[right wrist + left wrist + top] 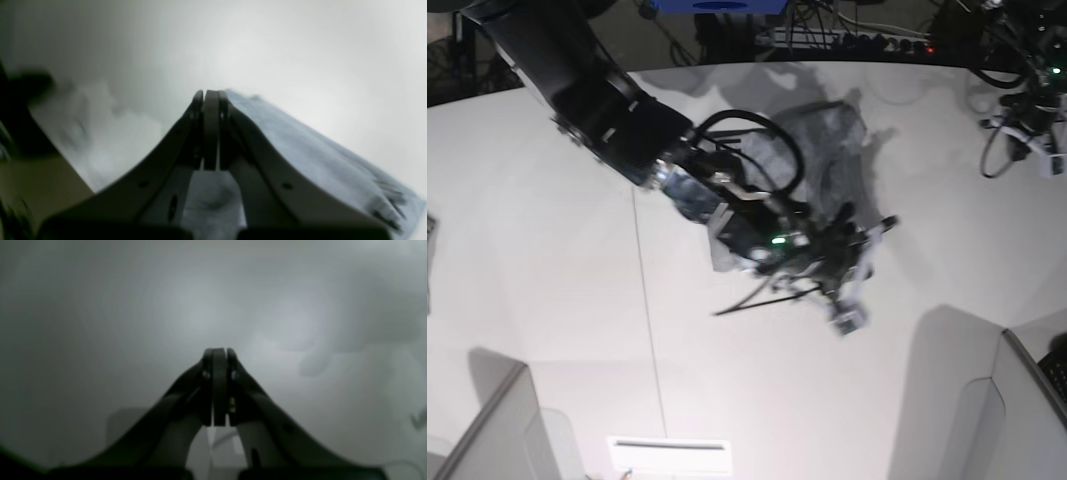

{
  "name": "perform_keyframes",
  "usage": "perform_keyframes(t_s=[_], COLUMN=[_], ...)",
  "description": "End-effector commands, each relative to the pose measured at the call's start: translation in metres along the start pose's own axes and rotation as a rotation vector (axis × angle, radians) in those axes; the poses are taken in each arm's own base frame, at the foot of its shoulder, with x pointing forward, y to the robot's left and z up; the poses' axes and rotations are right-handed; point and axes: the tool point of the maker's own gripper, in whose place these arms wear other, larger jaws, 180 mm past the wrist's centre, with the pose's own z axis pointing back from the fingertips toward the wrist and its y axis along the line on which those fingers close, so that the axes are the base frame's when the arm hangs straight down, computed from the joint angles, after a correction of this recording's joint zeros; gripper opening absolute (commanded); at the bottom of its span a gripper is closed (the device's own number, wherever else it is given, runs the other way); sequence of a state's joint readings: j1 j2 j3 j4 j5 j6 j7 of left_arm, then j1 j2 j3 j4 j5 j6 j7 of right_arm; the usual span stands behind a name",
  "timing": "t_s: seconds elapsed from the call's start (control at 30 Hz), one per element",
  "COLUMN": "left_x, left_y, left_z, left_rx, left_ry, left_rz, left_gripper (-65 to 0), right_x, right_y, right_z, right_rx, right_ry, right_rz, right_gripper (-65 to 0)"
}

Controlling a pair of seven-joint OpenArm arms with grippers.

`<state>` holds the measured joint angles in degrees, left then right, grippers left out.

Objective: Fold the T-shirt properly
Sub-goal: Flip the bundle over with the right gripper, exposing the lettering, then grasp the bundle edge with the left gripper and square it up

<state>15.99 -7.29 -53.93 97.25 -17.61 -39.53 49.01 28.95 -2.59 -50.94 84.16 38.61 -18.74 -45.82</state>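
Observation:
The T-shirt is heather-grey and lies partly folded and fairly flat on the white table, partly hidden under my right arm, which reaches in from the upper left. In the right wrist view my right gripper is shut, and grey T-shirt cloth runs from beside its tips down to the lower right and lies beneath the fingers. No cloth shows between the jaws. In the base view the right gripper sits at the T-shirt's near right edge. My left gripper is shut and empty above bare, blurred table.
The left arm with its cables sits at the table's far right corner. A power strip and wires line the back edge. Grey partitions stand at the near left and near right. A thin seam crosses the table.

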Motion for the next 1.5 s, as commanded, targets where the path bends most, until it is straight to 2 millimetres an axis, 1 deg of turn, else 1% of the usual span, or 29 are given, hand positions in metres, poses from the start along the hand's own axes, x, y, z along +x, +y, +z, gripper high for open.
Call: perform_keyframes(t_s=[0.0, 0.1, 0.13, 0.2, 0.23, 0.27, 0.33, 0.37, 0.47, 0.53, 0.57, 0.6, 0.7, 0.77, 0.9, 0.97, 1.03, 1.13, 1.17, 1.23, 1.3, 1.33, 1.4, 1.47], left_x=[0.018, 0.029, 0.035, 0.04, 0.04, 0.041, 0.05, 0.051, 0.059, 0.059, 0.06, 0.057, 0.047, 0.042, 0.041, 0.039, 0.037, 0.037, 0.034, 0.031, 0.022, 0.019, 0.013, 0.013], left_y=[-0.009, -0.047, -0.06, -0.08, -0.085, -0.092, -0.106, -0.111, -0.126, -0.131, -0.137, -0.145, -0.158, -0.17, -0.196, -0.2, -0.199, -0.201, -0.201, -0.211, -0.231, -0.237, -0.242, -0.24], left_z=[0.005, 0.01, 0.011, 0.014, 0.015, 0.016, 0.019, 0.02, 0.021, 0.018, 0.015, 0.011, 0.001, -0.003, -0.013, -0.023, -0.032, -0.04, -0.041, -0.044, -0.046, -0.046, -0.048, -0.05], left_rx=[-0.015, -0.077, -0.108, -0.178, -0.212, -0.257, -0.339, -0.373, -0.462, -0.497, -0.526, -0.554, -0.601, -0.634, -0.707, -0.704, -0.688, -0.689, -0.689, -0.714, -0.759, -0.772, -0.775, -0.748], left_ry=[-0.053, -0.09, -0.111, -0.131, -0.127, -0.128, -0.149, -0.153, -0.184, -0.191, -0.194, -0.183, -0.146, -0.122, -0.091, -0.052, -0.021, -0.002, 0.008, 0.032, 0.079, 0.095, 0.123, 0.145], left_rz=[-0.039, -0.089, -0.099, -0.082, -0.055, -0.023, 0.023, 0.046, 0.103, 0.146, 0.168, 0.19, 0.223, 0.226, 0.227, 0.289, 0.354, 0.391, 0.398, 0.39, 0.368, 0.36, 0.371, 0.412], left_gripper=[-65.0, -65.0, -65.0, -65.0, -65.0, -65.0, -65.0, -59.7, -29.1, -12.5, -5.4, -0.5, 0.0, 0.0, 0.0, 0.0, 0.0, 0.0, -1.5, -8.6, -17.6, -21.7, -30.6, -40.8], right_x=[0.019, 0.013, 0.008, -0.001, -0.005, -0.015, -0.029, -0.034, -0.049, -0.057, -0.063, -0.066, -0.075, -0.081, -0.084, -0.085, -0.086, -0.077, -0.074, -0.068, -0.068, -0.069, -0.071, -0.078], right_y=[-0.02, -0.062, -0.074, -0.095, -0.104, -0.11, -0.121, -0.122, -0.129, -0.132, -0.133, -0.132, -0.131, -0.137, -0.139, -0.139, -0.14, -0.147, -0.15, -0.157, -0.165, -0.168, -0.178, -0.192], right_z=[0.014, 0.042, 0.052, 0.069, 0.076, 0.081, 0.088, 0.09, 0.096, 0.098, 0.098, 0.097, 0.096, 0.099, 0.1, 0.1, 0.102, 0.113, 0.117, 0.126, 0.133, 0.135, 0.141, 0.15], right_rx=[-0.033, -0.083, -0.099, -0.136, -0.154, -0.169, -0.193, -0.199, -0.218, -0.227, -0.231, -0.23, -0.229, -0.245, -0.252, -0.252, -0.254, -0.27, -0.278, -0.291, -0.311, -0.319, -0.343, -0.38], right_ry=[-0.071, -0.134, -0.151, -0.175, -0.183, -0.177, -0.165, -0.16, -0.137, -0.122, -0.112, -0.105, -0.088, -0.075, -0.068, -0.065, -0.069, -0.113, -0.13, -0.162, -0.178, -0.181, -0.192, -0.202], right_rz=[-0.03, -0.137, -0.169, -0.21, -0.224, -0.234, -0.25, -0.251, -0.247, -0.249, -0.251, -0.255, -0.265, -0.26, -0.257, -0.258, -0.264, -0.286, -0.294, -0.312, -0.335, -0.345, -0.37, -0.41], right_gripper=[-65.0, -65.0, -65.0, -65.0, -65.0, -65.0, -65.0, -65.0, -65.0, -65.0, -65.0, -65.0, -65.0, -65.0, -65.0, -65.0, -65.0, -65.0, -65.0, -65.0, -65.0, -65.0, -65.0, -65.0])
